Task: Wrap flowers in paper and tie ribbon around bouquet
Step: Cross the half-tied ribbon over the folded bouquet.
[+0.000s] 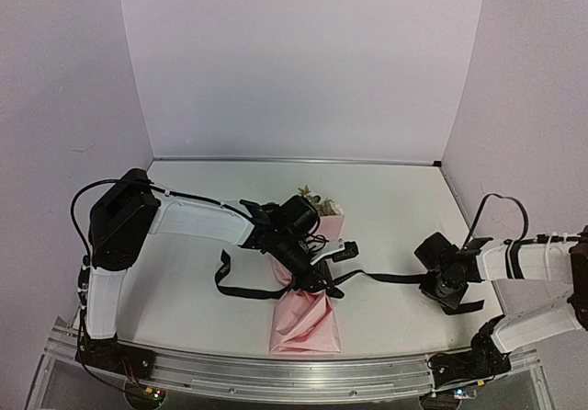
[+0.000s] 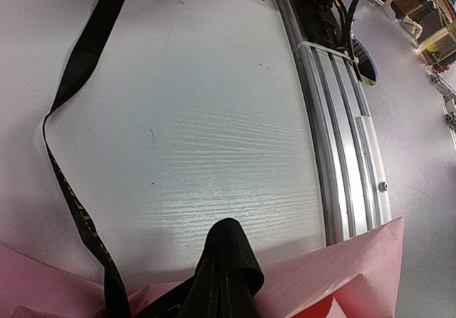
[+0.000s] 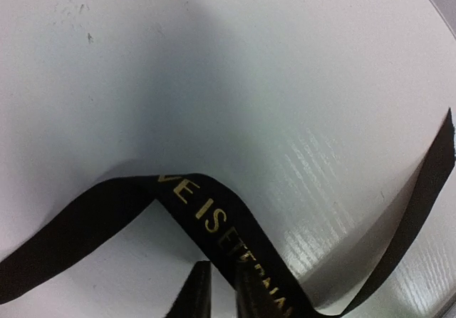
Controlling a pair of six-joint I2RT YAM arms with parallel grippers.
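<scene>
Gold lettering on ribbon (image 3: 214,218): "…VE IS ETER…". By bouquet (image 1: 303,323), left claw (image 1: 310,265) closed on ribbon. At ribbon, right claw (image 3: 222,293) nearly closed; grip unclear.

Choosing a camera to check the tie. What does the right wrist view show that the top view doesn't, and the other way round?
Only right wrist: gold lettering on the ribbon, and the right gripper pinched close about it. Only top: the bouquet, its flowers, and the left gripper at its middle. Both: black ribbon over the white table.
</scene>
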